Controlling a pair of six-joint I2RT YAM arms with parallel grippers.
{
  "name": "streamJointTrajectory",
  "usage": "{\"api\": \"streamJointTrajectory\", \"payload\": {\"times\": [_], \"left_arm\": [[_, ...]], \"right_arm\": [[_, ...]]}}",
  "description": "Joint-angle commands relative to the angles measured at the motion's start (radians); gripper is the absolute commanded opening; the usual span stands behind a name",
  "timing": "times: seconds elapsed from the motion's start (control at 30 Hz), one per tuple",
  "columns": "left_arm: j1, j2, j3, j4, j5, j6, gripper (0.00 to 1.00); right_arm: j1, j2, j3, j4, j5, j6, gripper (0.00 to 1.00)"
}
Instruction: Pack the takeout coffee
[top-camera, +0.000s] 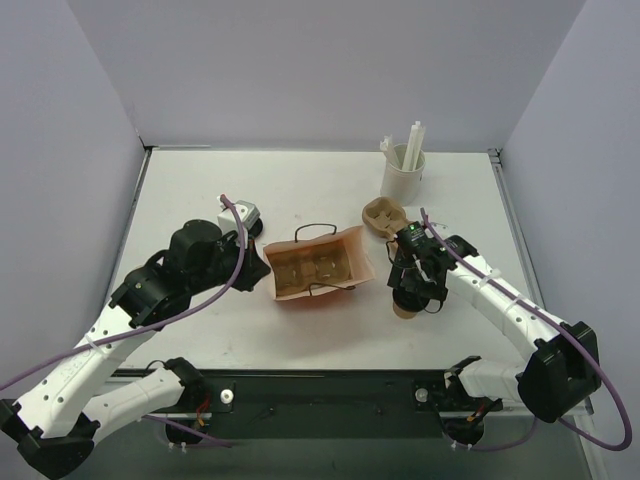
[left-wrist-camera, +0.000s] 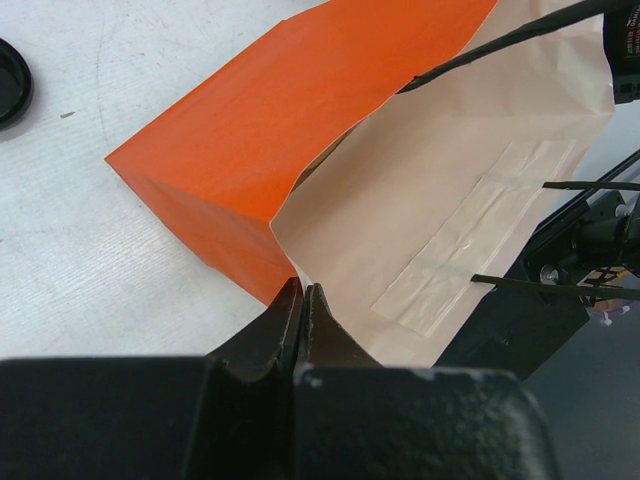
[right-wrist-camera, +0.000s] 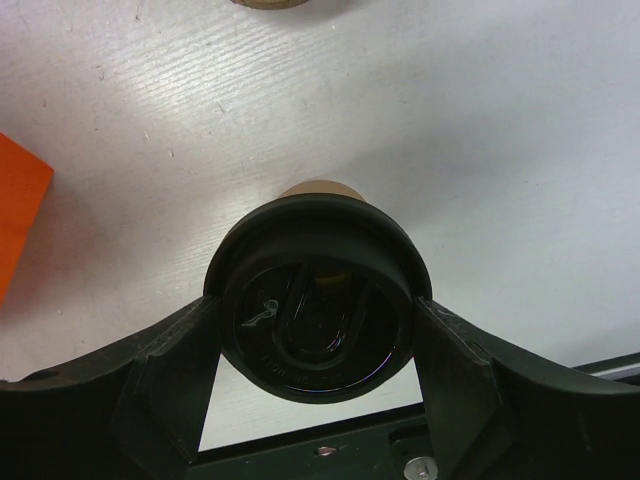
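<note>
White, faintly scratched tabletop (top-camera: 200, 320) is filling the scene, and plain pale walls (top-camera: 320, 70) are closing it in on the left, far and right sides. A black strip (top-camera: 330, 395) is running along the near edge, where the two arm bases are sitting. Near the table's middle an orange bag (top-camera: 318, 265) is lying with its mouth gaping and its pale tan inside showing. At the far right a white cup (top-camera: 403, 172) is standing with white sticks poking out of it, and a tan pulp tray (top-camera: 383, 215) is lying just nearer than it. A loose black lid (left-wrist-camera: 8, 80) is resting on the table on the bag's far left side.

The right claw (right-wrist-camera: 318, 312) is gripping the takeout coffee (right-wrist-camera: 318, 290). Its two fingers (right-wrist-camera: 165, 385) are pressing against opposite sides of the coffee's black lid, open only as wide as that lid. The lid is facing back towards the wrist camera and the tan cup body is peeking out beyond it, the whole cup sitting squarely between the fingers. Seen from above, the coffee is lying to the right of the orange bag, apart from it, and nearer than the pulp tray. Whether its base is touching the tabletop I cannot tell.

The left claw (left-wrist-camera: 302, 300) is pinching the bag's rim at its left corner, jaws closed together on the paper.
</note>
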Motion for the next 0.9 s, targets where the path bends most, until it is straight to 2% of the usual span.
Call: {"api": "streamJointTrajectory", "payload": {"times": [0.0,0.17,0.5,0.63,0.87], "left_arm": [[0.014,-0.009,0.005,0.048,0.017,0.015,0.0],[0.035,0.008,0.017,0.061,0.066,0.014,0.0],[0.089,0.041,0.035,0.09,0.18,0.006,0.0],[0.098,0.047,0.037,0.105,0.216,0.015,0.0],[0.117,0.067,0.032,0.136,0.268,0.035,0.0]], "right_arm": [[0.009,0.017,-0.036,-0.027,0.038,-0.029,0.61],[0.009,-0.026,0.0,-0.053,0.044,-0.098,0.55],[0.009,-0.135,0.243,-0.191,0.061,-0.367,0.5],[0.012,-0.187,0.422,-0.2,-0.006,-0.456,0.5],[0.06,-0.216,0.662,-0.162,-0.184,-0.716,0.5]]}}
